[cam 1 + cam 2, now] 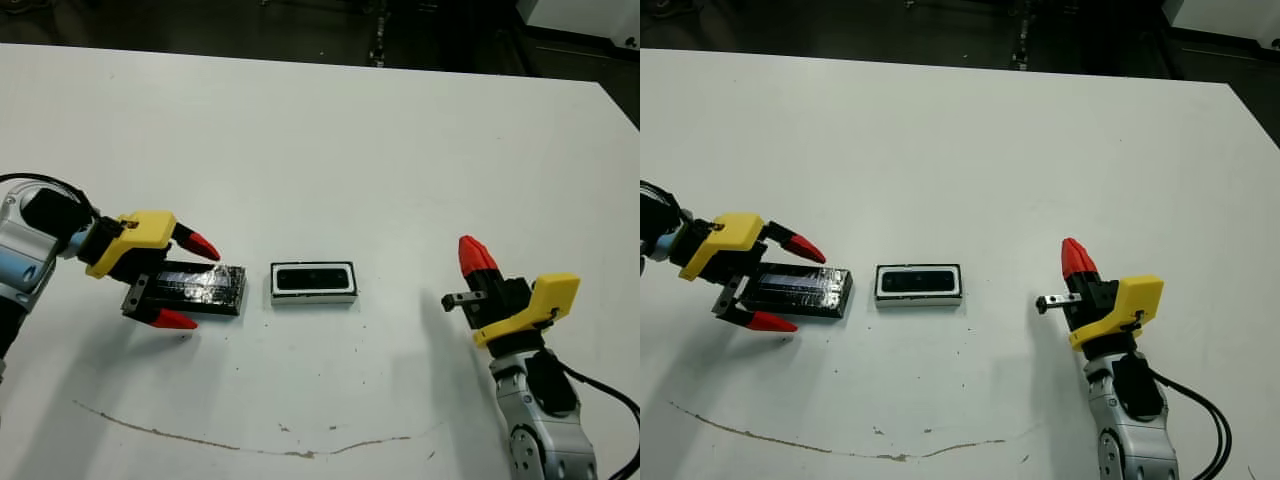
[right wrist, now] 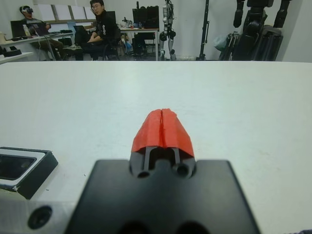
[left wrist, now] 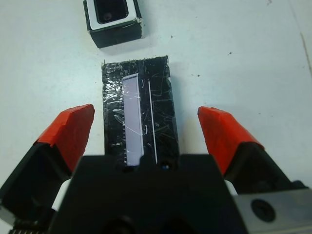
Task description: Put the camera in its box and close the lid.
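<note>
The white-walled box (image 1: 314, 298) sits at the table's middle, and the black camera (image 1: 312, 279) lies in its hollow. Just left of it the glossy black lid (image 1: 215, 287) lies flat on the table, apart from the box. My left gripper (image 1: 192, 284) is open and straddles the lid's left end, one red fingertip on each long side; in the left wrist view the lid (image 3: 139, 112) shows between the fingers (image 3: 73, 129) without touching them. To the right of the box my right gripper (image 1: 477, 255) is shut and holds nothing, its tips pointing up and away.
A thin brown curved mark (image 1: 250, 445) runs across the table near the front edge. A black cable (image 1: 600, 385) trails from my right arm. Beyond the far edge, the right wrist view shows seated people (image 2: 100, 24) and equipment stands.
</note>
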